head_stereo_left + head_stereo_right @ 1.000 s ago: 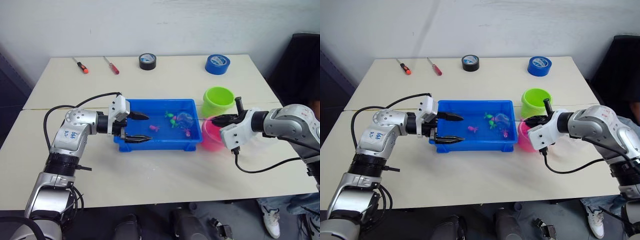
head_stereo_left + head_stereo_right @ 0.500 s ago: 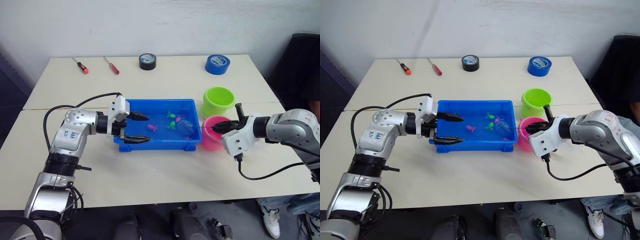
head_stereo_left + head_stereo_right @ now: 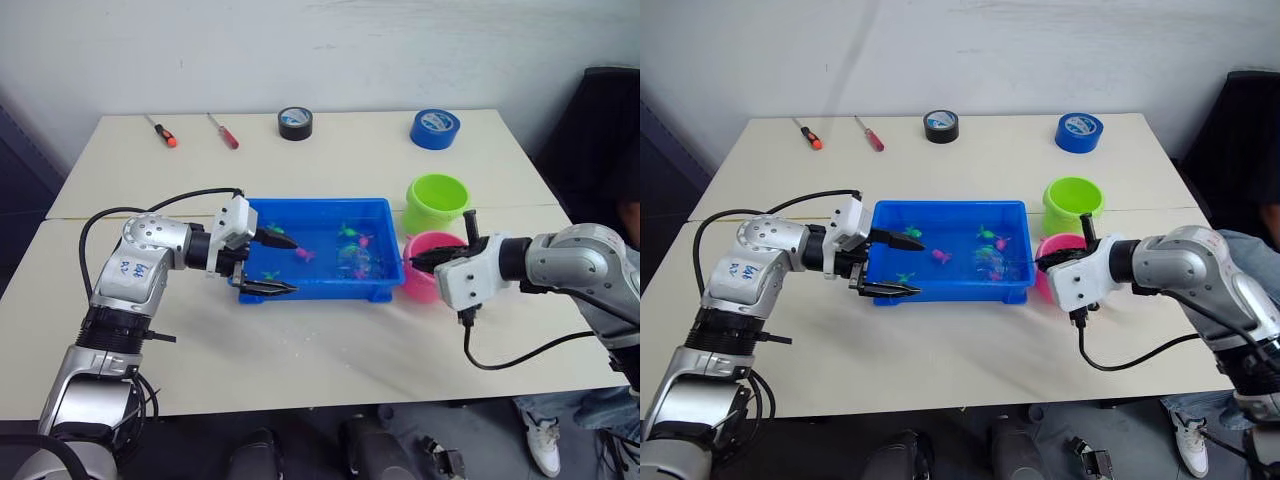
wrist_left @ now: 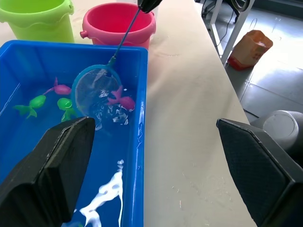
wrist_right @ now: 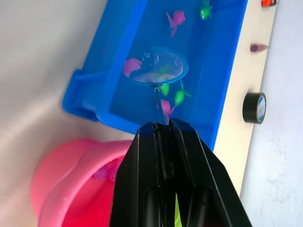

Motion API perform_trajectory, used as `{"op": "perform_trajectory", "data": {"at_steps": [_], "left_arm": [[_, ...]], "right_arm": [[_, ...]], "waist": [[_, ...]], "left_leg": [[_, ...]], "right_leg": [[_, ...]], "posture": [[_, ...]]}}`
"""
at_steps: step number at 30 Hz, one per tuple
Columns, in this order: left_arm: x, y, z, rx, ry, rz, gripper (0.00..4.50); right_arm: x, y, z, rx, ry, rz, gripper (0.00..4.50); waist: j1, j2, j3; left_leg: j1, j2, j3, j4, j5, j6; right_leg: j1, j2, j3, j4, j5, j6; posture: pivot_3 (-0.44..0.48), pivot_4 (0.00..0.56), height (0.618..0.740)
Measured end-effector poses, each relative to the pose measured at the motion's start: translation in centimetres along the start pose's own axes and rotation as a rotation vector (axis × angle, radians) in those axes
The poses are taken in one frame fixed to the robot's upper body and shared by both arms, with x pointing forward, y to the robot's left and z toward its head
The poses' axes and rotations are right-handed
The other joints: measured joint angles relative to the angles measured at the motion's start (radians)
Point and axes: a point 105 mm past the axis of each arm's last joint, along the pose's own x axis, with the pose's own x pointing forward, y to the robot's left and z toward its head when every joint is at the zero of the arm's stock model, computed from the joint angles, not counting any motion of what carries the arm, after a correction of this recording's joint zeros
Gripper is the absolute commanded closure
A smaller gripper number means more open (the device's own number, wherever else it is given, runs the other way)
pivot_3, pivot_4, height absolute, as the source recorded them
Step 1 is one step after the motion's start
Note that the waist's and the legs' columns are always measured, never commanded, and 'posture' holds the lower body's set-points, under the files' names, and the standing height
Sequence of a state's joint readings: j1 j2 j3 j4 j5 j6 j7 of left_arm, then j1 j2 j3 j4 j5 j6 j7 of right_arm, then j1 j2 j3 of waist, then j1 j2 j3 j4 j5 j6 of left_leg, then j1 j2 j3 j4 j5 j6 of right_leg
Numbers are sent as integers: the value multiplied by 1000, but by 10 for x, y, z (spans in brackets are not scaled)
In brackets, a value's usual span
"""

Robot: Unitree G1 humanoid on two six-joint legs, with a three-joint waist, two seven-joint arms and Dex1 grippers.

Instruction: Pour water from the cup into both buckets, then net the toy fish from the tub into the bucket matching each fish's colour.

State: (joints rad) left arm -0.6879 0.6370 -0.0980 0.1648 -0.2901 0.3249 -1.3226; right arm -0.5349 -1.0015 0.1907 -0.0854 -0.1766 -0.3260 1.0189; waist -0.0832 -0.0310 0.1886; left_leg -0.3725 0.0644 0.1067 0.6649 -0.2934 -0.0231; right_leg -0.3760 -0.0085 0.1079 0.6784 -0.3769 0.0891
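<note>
The net (image 4: 97, 90) sits hoop-down in the water at the right end of the tub (image 3: 262, 212), its thin handle rising over the tub's right rim into the right gripper (image 3: 420, 260), whose fingers are clenched on it above the pink bucket (image 3: 424, 288). One pink fish (image 4: 121, 98) lies against the hoop; green fish (image 4: 30, 104) and other pink fish float just beside it. The pink bucket touches the tub's right end wall; the green bucket (image 3: 437, 202) stands directly behind it. The left gripper (image 3: 277, 264) is released, one finger over the water, the other outside the front wall, straddling the tub's left front corner. Bare table (image 3: 330, 345) lies open in front of the tub. Two tape rolls (image 3: 435, 128) and two screwdrivers (image 3: 160, 131) rest well apart along the far edge.
</note>
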Motion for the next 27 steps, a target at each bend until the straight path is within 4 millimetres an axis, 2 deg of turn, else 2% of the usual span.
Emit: {"op": "perform_trajectory", "data": {"at_steps": [6,13,20,27], "left_arm": [[0,-1,-1,-2,0,-1,19],[0,-2,-3,-8,4,-2,19],[-2,0,-4,-7,8,8,19],[-19,11,-6,-11,33,75,19]], "right_arm": [[-4,4,-13,15,51,22,4500],[1,14,-8,51,24,41,4500],[25,19,2,356,-49,-18,4500],[44,19,16,669,-137,-59,4500]], "waist": [[-1,0,0],[0,0,0],[1,0,0],[0,0,0]], "left_leg": [[0,0,0,0,0,0],[0,0,0,0,0,0],[0,0,0,0,0,0],[0,0,0,-1,0,0]], "right_leg": [[0,0,0,0,0,0],[0,0,0,0,0,0],[0,0,0,0,0,0],[0,0,0,0,0,0]], "posture": [[0,150,740],[0,150,740],[0,150,740],[0,150,740]]}}
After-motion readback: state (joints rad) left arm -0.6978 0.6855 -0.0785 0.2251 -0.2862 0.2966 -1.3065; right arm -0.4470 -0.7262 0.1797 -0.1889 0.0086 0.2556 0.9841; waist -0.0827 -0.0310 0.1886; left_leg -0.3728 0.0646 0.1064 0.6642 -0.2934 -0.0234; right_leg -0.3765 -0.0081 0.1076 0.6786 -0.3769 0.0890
